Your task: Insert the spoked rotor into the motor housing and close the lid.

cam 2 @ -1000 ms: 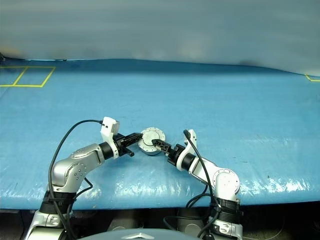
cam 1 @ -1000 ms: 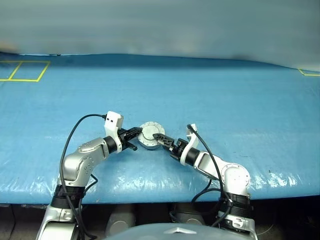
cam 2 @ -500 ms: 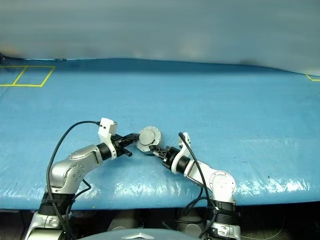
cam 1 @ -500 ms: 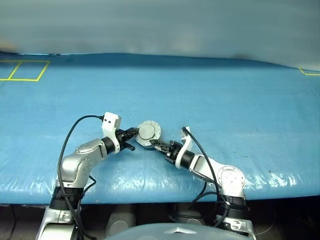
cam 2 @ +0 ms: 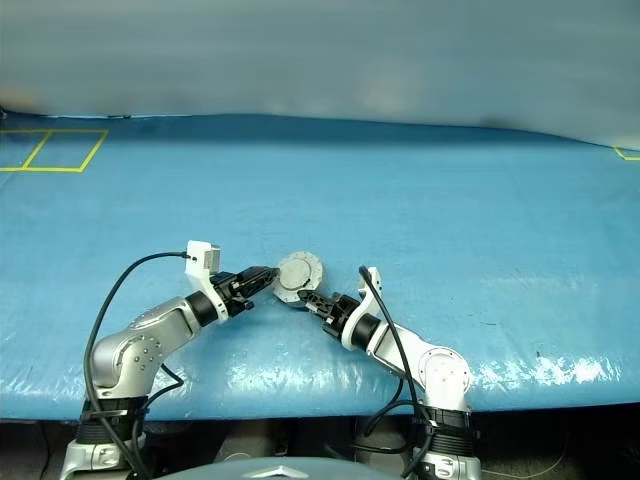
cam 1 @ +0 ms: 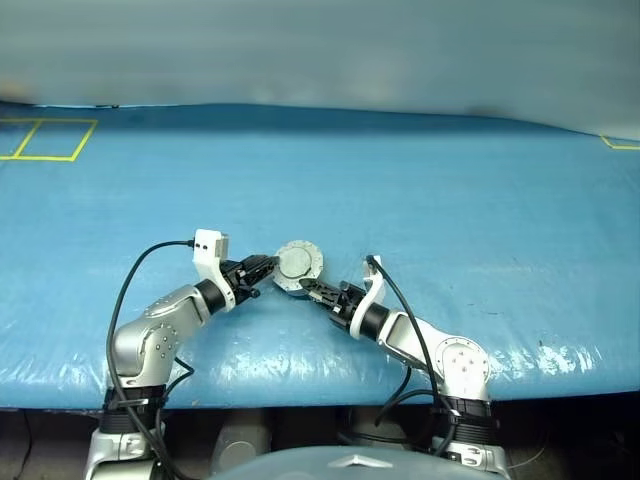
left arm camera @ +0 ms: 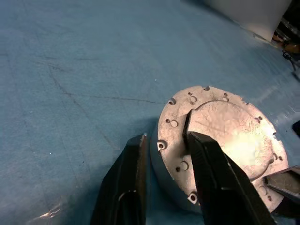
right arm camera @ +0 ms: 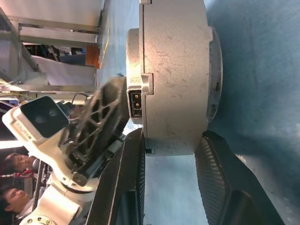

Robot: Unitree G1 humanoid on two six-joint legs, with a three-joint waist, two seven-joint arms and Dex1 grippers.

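Note:
The motor housing (cam 1: 298, 266) lies on the blue cloth just ahead of me, with the grey lid (left arm camera: 225, 126) down flat over it, plain face and raised cap up. The spoked rotor is hidden. My right gripper (right arm camera: 172, 136) is shut on the housing (right arm camera: 173, 70) across its thickness, one finger on each flat face; it reaches in from the near right (cam 1: 310, 290). My left gripper (left arm camera: 164, 131) is open at the housing's left edge (cam 1: 262, 268), one finger over the lid top, the other beside the housing wall (left arm camera: 161, 173).
The blue cloth (cam 1: 450, 210) covers the whole table, and its front edge runs close below both arms. Yellow tape squares (cam 1: 50, 140) mark the far left corner and a yellow mark (cam 1: 620, 145) the far right. People stand in the background (right arm camera: 16, 164).
My right gripper drew back to the housing's near edge and shut on it. My left gripper has opened at the lid's left edge, and its elbow has swung outward.

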